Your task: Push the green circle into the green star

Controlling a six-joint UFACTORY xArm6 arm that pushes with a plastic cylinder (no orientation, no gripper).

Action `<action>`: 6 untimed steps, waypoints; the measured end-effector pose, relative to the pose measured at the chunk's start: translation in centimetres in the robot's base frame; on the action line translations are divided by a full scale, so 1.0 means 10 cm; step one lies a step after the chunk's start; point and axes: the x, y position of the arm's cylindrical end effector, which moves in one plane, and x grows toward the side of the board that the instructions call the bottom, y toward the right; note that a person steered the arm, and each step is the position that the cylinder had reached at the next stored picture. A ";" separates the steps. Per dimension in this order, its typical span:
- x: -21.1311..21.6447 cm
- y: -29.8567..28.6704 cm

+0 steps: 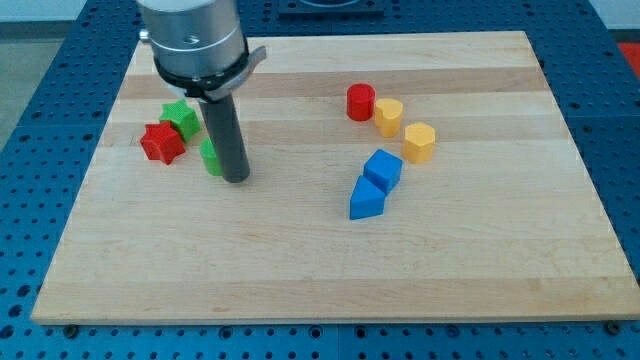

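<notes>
Sitting on the smooth wooden desk (300, 250), my tip (236, 179) touches the green circle (211, 157) beside the green star (180, 118); no end effector jaws here, just a plain rod.

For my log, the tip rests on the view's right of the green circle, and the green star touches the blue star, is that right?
Not quite: the star touching the green star is red, not blue, as the camera view shows. The rest holds: my tip stands on the view's right of the green circle, right against it.
</notes>
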 end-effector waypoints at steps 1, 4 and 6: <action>-0.09 -0.11; -0.33 -0.19; -0.25 0.00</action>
